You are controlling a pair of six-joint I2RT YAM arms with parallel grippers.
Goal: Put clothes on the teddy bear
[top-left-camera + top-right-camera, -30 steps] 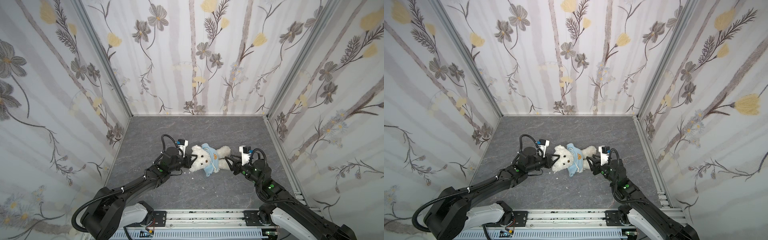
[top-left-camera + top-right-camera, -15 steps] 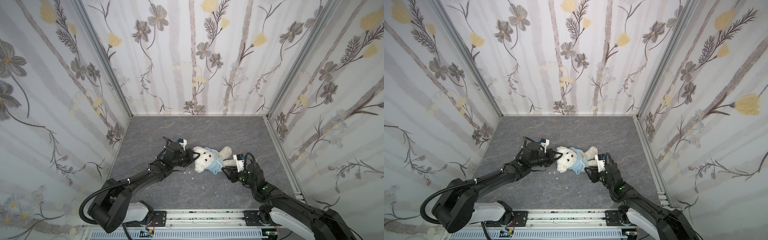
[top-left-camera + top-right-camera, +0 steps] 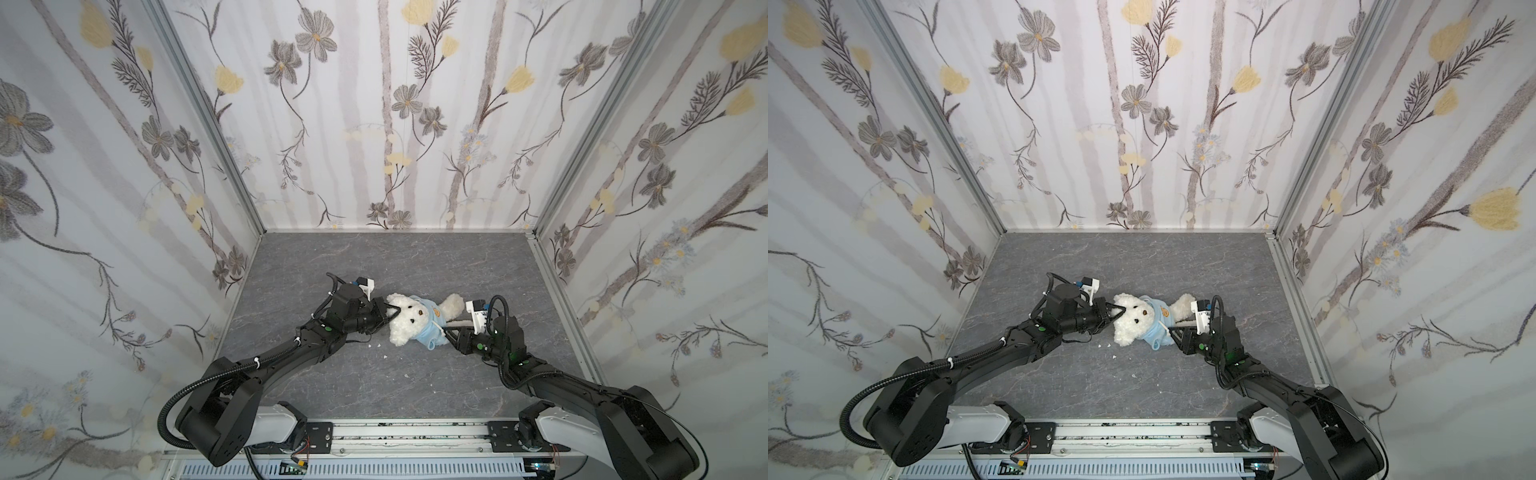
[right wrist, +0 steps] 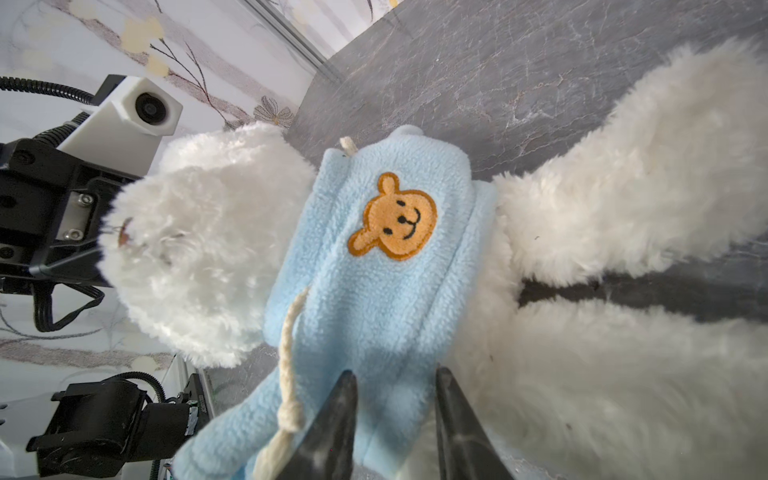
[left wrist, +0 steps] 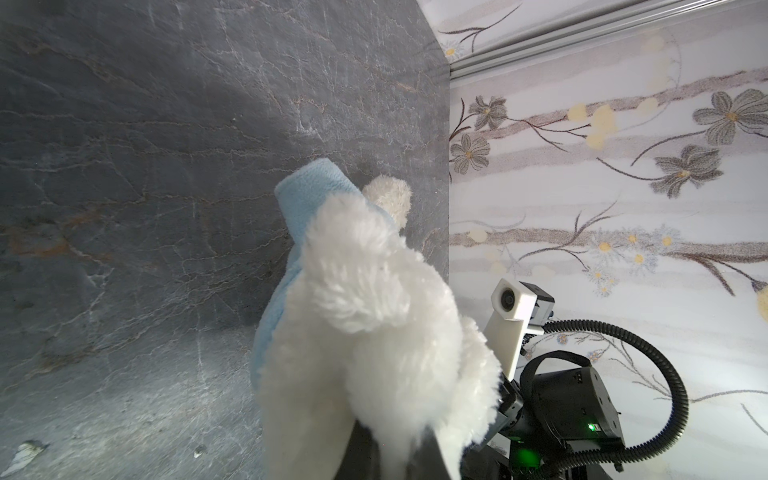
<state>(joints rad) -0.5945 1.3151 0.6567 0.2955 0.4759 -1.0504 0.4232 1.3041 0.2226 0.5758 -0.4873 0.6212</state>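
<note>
The teddy bear (image 3: 409,320) (image 3: 1136,319), white and fluffy, lies on the grey floor with its head to the left and its legs to the right. It wears a light-blue hoodie (image 3: 432,330) (image 3: 1158,328) (image 4: 374,291) with an orange bear-face patch (image 4: 395,220). My left gripper (image 3: 390,311) (image 3: 1119,311) (image 5: 390,453) is shut on the white fur at the bear's head. My right gripper (image 3: 446,332) (image 3: 1173,330) (image 4: 395,386) is open. Its two dark fingers stand either side of a fold at the hoodie's lower edge, beside a cream drawstring (image 4: 286,374).
Flowered walls close the floor (image 3: 374,257) in on the left, back and right. A metal rail (image 3: 395,432) runs along the front. Small white flecks (image 3: 385,356) lie on the floor in front of the bear. In the left wrist view the right arm's camera (image 5: 511,299) stands close behind the bear.
My right gripper has moved from the bear's legs toward the front and in to the hoodie's lower edge, its jaws narrowing. My left gripper kept its hold on the bear's head.
</note>
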